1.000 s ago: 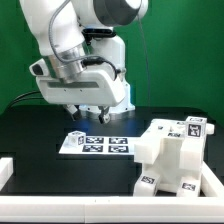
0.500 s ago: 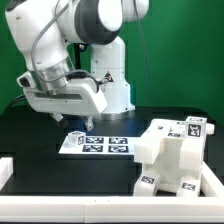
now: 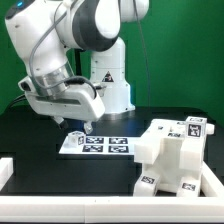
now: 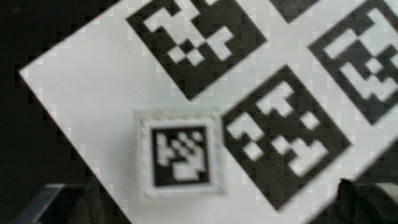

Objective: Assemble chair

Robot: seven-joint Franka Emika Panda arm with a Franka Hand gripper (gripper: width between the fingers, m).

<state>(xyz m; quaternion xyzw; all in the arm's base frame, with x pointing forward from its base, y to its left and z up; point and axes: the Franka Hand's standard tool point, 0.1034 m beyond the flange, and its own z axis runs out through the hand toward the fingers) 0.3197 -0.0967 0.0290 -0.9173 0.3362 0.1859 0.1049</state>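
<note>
The partly built chair, a blocky white structure with square tags, stands at the exterior view's right. A small white chair piece with tags lies on the end of the marker board at the exterior view's left. My gripper hangs just above that piece, open and empty. In the wrist view the small piece lies on the marker board between the spread dark fingers, nearer the left finger than the right.
The white raised border runs along the near side of the black table. The robot's white base stands behind the marker board. A green backdrop closes the far side.
The arm has swung toward the exterior view's left and come lower, bringing the gripper from over the middle of the marker board to over the small piece.
</note>
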